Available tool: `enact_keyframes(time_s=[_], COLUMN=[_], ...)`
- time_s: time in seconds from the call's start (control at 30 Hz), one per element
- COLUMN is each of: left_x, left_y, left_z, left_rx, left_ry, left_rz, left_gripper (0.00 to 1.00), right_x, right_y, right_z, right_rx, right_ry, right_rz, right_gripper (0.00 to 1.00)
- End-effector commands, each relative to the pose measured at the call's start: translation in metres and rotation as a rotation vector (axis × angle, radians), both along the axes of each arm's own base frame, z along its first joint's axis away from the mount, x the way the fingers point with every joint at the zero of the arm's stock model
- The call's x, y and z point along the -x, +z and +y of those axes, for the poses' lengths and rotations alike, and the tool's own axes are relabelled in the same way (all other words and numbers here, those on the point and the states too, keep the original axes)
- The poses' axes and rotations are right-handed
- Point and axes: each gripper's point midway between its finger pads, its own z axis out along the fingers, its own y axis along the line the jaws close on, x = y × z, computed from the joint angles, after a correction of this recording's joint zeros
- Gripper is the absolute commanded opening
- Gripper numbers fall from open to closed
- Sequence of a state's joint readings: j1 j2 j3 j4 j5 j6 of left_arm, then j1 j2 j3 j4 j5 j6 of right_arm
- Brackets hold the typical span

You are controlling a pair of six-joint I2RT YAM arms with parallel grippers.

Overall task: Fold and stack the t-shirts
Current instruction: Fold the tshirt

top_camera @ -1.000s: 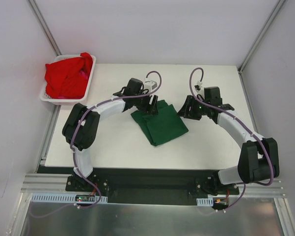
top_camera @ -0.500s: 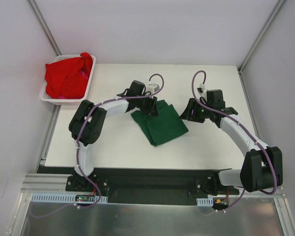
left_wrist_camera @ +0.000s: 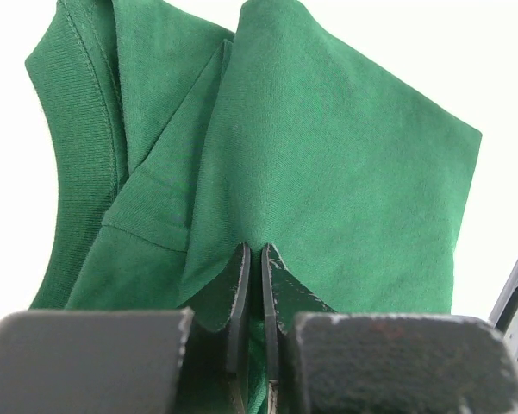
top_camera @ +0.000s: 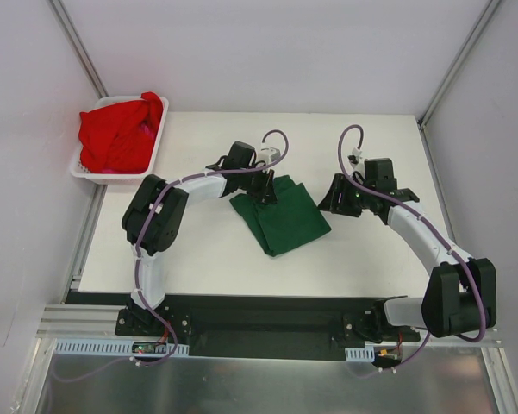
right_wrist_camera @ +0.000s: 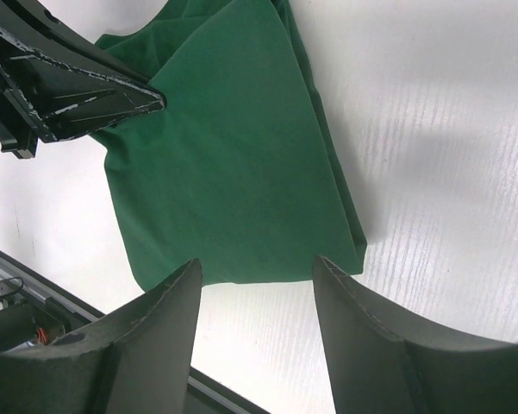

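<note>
Where the bench [top_camera: 207, 259] is being reached across from its near edge by both arms, the green shirt [top_camera: 284, 216] is being seen at the middle, folded into a rough rectangle and lying flat. Its far left edge is being pinched by the left fingers [top_camera: 265, 191]. In the left wrist view these fingers [left_wrist_camera: 241, 276] are being pressed together on a raised ridge of the green shirt [left_wrist_camera: 327, 172], and the ribbed collar is being shown at the left of the fold.

The right fingers [top_camera: 338, 197] are being held apart just right of the shirt, and nothing is being gripped by them. In the right wrist view the shirt [right_wrist_camera: 233, 172] and some bare bench are being framed between these fingers [right_wrist_camera: 177, 302]; whether the cloth is being touched cannot be told.

Farther back, at the bench's far left corner, the red shirts [top_camera: 116, 134] are being held in a heap by a white basket [top_camera: 158, 142], well apart from the green shirt.
</note>
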State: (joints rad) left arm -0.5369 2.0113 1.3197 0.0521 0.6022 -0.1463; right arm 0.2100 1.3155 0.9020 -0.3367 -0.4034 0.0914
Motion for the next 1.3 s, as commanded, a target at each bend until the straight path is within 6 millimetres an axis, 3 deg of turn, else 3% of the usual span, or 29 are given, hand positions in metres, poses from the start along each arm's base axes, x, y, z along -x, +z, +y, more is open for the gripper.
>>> enact_keyframes(time_s=[0.0,0.13,0.33,0.9,1.27], left_x=[-0.002,0.004,0.010,0.015,-0.018], left_y=[0.036,0.067,0.098,0.073,0.055], left_z=[-0.010,-0.005,0.007,0.051,0.073], left_rx=[0.074,0.102,0.109,0.005,-0.059], left_ry=[-0.025,-0.013,0.021,0.114,0.202], left_rz=[-0.067,-0.114,-0.188,-0.175,-0.184], left_gripper=[0.00,0.00,0.00,0.00,0.00], right_x=[-0.001,-0.001,-0.003,-0.007,-0.010], right_y=[0.005,0.002,0.000,0.001,0.000], right_z=[-0.003,-0.002,0.001,0.005,0.007], right_rx=[0.003,-0.004,-0.024,-0.040,-0.047], right_ry=[-0.001,0.002,0.004,0.005,0.007], right_rz=[-0.031,-0.027,-0.017,-0.012,-0.006], right_gripper=[0.57,0.57,0.57,0.57,0.57])
